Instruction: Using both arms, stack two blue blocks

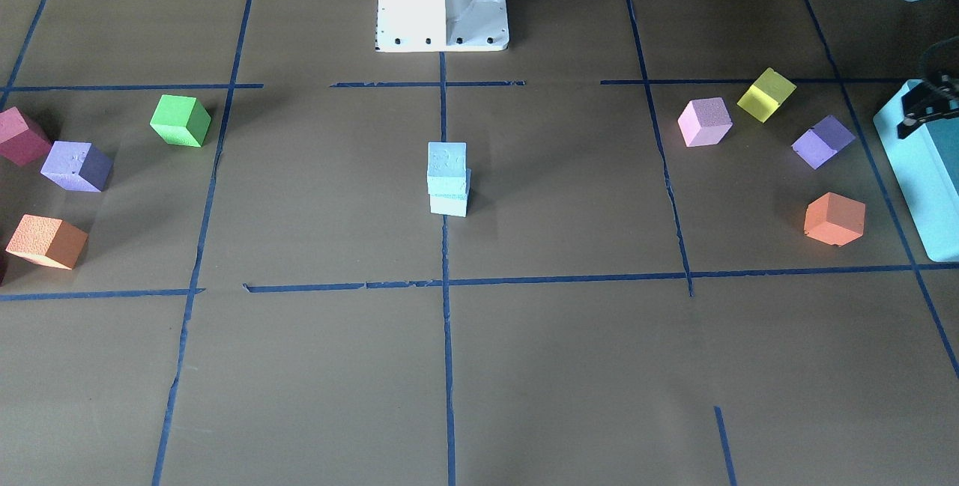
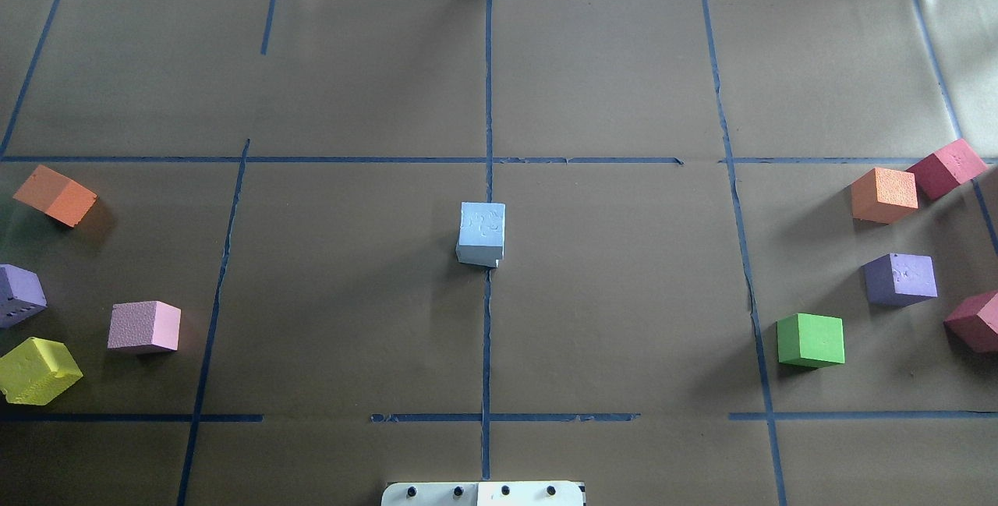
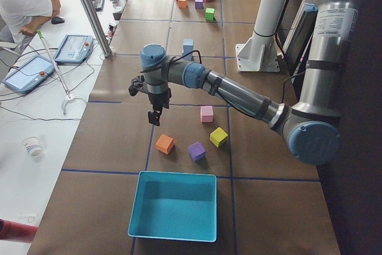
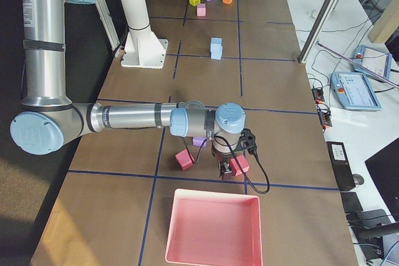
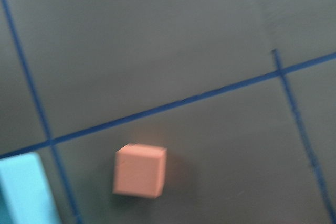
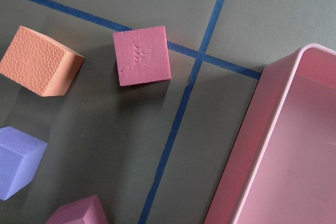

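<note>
Upper blue block (image 1: 447, 164) resting on lower blue block (image 1: 449, 205) at the middle of the bench (image 2: 624, 295), astride the central tape line (image 2: 486, 350). Both are sky-blue foam cubes of equal size; the upper sits slightly out of square with the lower, and its top is pitted. The front view shows a side face of each block, one above the other. The overhead view shows the upper block's top and only a thin sliver of the lower along its near edge. The arms appear whole only in the side views, both well apart from the stack. The left end effector (image 3: 154, 117) hangs above the bench near an orange cube (image 3: 165, 143) and the teal box (image 3: 173, 207); its fingers are parted. The right end effector (image 4: 225, 171) hangs low beside a crimson cube (image 4: 239, 165), near the pink tray (image 4: 212, 232); whether its fingers are parted cannot be told. The left wrist view, blurred, shows the orange cube and a corner of the box. The right wrist view shows a crimson cube's dimpled top and the tray's rim
</note>
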`<action>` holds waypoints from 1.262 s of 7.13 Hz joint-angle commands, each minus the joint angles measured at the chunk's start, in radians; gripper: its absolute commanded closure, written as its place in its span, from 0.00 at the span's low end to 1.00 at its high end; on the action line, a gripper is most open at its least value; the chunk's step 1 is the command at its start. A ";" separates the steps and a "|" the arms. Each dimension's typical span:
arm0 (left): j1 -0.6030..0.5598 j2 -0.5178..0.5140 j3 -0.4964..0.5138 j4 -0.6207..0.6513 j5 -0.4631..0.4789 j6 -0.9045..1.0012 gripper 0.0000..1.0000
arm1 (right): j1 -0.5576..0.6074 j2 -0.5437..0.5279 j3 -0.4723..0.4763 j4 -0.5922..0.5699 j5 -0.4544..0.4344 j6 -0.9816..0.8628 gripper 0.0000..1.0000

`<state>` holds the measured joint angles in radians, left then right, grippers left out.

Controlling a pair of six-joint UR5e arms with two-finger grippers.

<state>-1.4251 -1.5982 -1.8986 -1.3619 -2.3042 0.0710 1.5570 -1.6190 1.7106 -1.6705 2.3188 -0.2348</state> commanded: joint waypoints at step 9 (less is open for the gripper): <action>-0.075 0.144 0.102 -0.039 -0.009 0.058 0.00 | -0.018 0.011 0.020 0.063 0.011 0.078 0.00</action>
<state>-1.5015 -1.4519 -1.8027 -1.3994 -2.3157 0.1284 1.5387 -1.6070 1.7215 -1.6078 2.3297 -0.1600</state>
